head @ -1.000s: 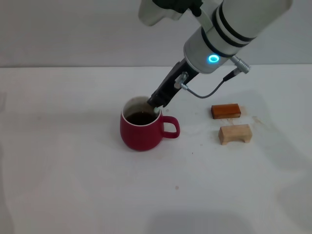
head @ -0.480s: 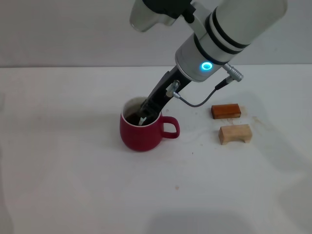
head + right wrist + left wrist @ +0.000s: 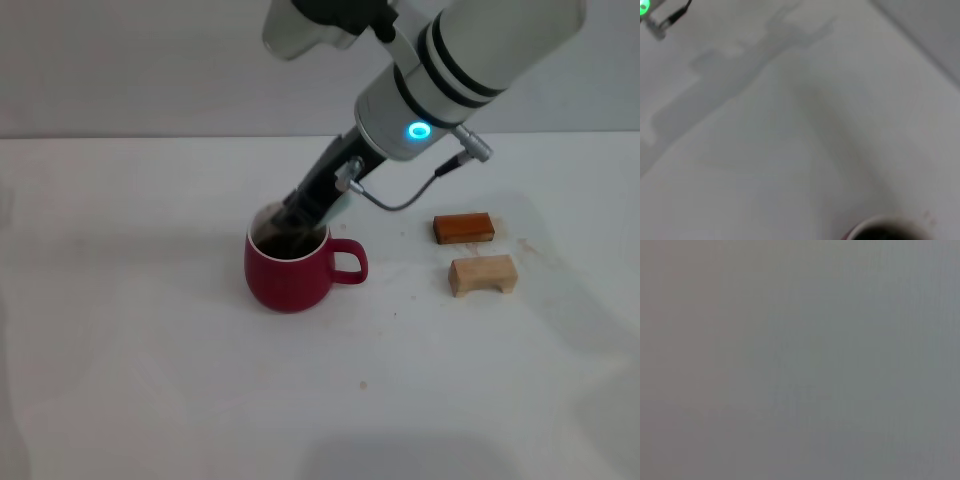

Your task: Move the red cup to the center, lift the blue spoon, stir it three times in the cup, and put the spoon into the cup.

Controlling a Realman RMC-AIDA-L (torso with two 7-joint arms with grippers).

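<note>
The red cup (image 3: 290, 275) stands near the middle of the white table, its handle pointing right, with dark liquid inside. My right gripper (image 3: 293, 222) reaches down from the upper right, and its dark fingers dip into the cup's mouth near its middle. The fingers are closed on the spoon. The blue spoon shows partly, just right of the fingers. The cup's rim and dark liquid also show at the edge of the right wrist view (image 3: 880, 231). My left gripper is out of view; the left wrist view shows only flat grey.
An orange-brown wooden block (image 3: 463, 228) and a tan wooden block (image 3: 483, 274) lie to the right of the cup. The white table (image 3: 150, 350) spreads to the left and front. A grey wall is behind.
My right gripper has swept left across the cup's mouth, from the right rim to about the middle. The blue spoon tip seen earlier is now hidden. The cup has stayed put.
</note>
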